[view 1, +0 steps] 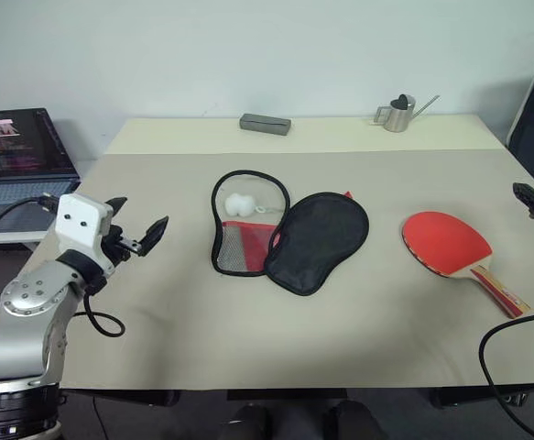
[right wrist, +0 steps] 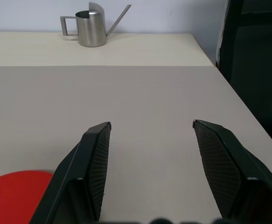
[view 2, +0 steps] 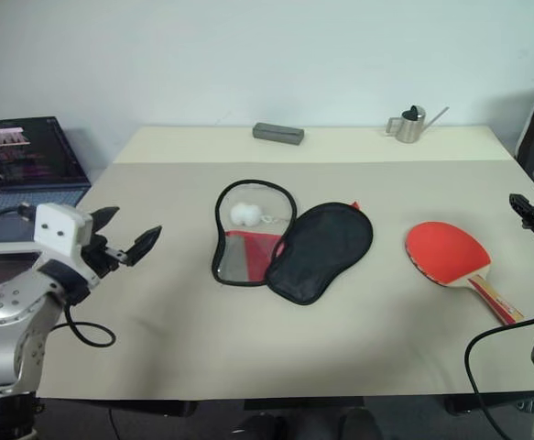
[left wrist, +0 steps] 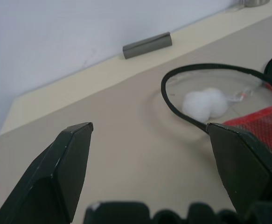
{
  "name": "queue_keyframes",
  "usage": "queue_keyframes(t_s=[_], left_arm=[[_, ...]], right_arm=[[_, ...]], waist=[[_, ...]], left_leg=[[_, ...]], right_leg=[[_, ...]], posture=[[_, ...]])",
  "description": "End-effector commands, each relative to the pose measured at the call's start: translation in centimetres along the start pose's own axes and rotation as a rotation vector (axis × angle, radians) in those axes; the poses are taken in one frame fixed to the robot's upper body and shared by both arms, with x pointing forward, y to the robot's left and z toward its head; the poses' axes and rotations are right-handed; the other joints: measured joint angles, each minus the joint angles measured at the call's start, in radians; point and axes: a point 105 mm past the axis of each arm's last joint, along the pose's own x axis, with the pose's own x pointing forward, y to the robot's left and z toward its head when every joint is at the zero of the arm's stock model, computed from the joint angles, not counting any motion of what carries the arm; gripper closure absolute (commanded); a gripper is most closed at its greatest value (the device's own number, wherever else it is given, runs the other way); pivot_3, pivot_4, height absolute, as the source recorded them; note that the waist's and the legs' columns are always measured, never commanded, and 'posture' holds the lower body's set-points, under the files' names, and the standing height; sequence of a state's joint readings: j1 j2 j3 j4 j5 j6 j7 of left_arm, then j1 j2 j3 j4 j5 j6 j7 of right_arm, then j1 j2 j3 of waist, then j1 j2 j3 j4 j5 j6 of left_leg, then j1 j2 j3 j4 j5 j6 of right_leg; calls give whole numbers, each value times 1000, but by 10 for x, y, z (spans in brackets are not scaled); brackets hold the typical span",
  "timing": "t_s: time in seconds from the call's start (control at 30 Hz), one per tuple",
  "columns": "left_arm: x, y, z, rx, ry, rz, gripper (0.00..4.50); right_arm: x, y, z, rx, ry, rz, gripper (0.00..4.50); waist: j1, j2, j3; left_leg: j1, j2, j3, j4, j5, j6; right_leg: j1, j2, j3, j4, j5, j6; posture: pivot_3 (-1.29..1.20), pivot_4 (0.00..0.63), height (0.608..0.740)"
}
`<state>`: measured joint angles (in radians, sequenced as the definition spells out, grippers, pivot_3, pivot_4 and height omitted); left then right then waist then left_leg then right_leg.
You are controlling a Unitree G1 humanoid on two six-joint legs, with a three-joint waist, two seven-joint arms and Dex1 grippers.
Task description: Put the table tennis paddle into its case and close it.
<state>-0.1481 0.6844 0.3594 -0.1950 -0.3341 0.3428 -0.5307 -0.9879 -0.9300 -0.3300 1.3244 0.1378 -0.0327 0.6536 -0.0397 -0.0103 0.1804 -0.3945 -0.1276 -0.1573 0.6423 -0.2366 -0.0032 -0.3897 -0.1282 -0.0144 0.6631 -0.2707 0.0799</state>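
Nearest on the left, over the near-left part of the bench [view 1: 248,348], the left gripper [view 1: 136,231] hangs above the cloth with its jaws spread wide and nothing between them. At the right edge of the bench the right gripper [right wrist: 149,140] also stands apart from everything, its jaws parted with only bare cloth between them. On the right side of the bench, just left of that gripper, lies the table tennis paddle [view 1: 448,246], red face up, its light wooden handle pointing toward the near right. Well to its left, around the middle of the bench, lies its case [view 1: 285,234], unzipped and folded open flat: the black half on the right, the half with the red panel and mesh pocket on the left, and two white table tennis balls resting inside the far end of the left half. Paddle and case are apart. Farther back, a grey box [view 1: 265,123] sits near the far edge, and a small metal watering can [view 1: 397,114] stands toward the far right. Off the bench at far left is an open laptop [view 1: 10,151].
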Motion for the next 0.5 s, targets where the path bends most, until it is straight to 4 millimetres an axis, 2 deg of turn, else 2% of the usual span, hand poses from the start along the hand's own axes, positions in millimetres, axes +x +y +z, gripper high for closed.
queue_keyframes(t_s=[0.03,0.3,0.5], left_arm=[[-2,8,8,58,-20,29,231],[5,9,11,45,-59,16,231],[-4,12,17,23,-84,-5,231]], right_arm=[[-4,-8,15,-93,-22,-22,1456],[2,5,34,-106,-77,40,1456],[5,13,32,-97,-77,79,1456]], waist=[[0,0,0],[1,0,0],[0,0,0]], left_leg=[[0,0,0,0,0,0],[0,1,2,0,-1,0],[0,1,2,0,-1,0]], right_leg=[[0,0,0,0,0,0],[0,0,1,0,0,0],[-1,1,2,-1,0,0]], posture=[[0,150,740],[0,150,740],[0,150,740]])
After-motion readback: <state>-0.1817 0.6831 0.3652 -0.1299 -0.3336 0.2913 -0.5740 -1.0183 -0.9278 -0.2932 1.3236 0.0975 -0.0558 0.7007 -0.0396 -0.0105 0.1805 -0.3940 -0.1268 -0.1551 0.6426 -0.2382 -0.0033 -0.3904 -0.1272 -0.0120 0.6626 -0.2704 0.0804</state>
